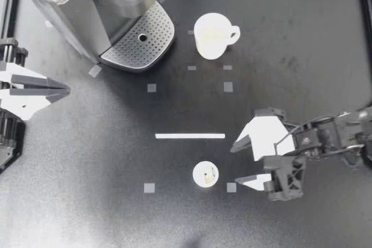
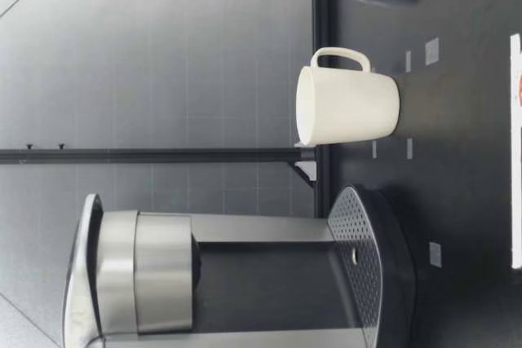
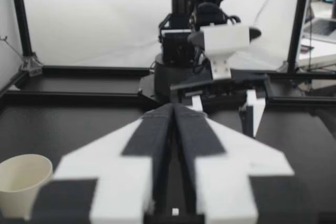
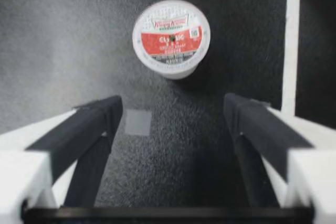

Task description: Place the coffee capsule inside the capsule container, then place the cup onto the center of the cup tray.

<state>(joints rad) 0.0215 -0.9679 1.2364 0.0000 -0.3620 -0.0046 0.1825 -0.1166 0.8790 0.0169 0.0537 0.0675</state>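
Note:
The coffee capsule [image 1: 205, 174] stands alone on the black table, a white pod with a red label [image 4: 170, 38]. My right gripper [image 1: 236, 164] is open just beside it; in the right wrist view [image 4: 173, 114] the capsule lies ahead of the fingertips, touching neither. The white cup [image 1: 212, 35] stands upright beside the coffee machine [image 1: 87, 4], off the perforated cup tray [image 1: 139, 42]. It also shows in the low view [image 2: 347, 106] and beside the fingers in the left wrist view [image 3: 23, 182]. My left gripper [image 1: 64, 90] is shut and empty at the table's left edge [image 3: 173, 111].
A white tape strip [image 1: 189, 136] lies between the capsule and the cup. Small grey tape squares [image 1: 151, 87] dot the table. The machine fills the far left corner, its top partly cut off. A black frame rail [image 1: 366, 4] runs along the right side.

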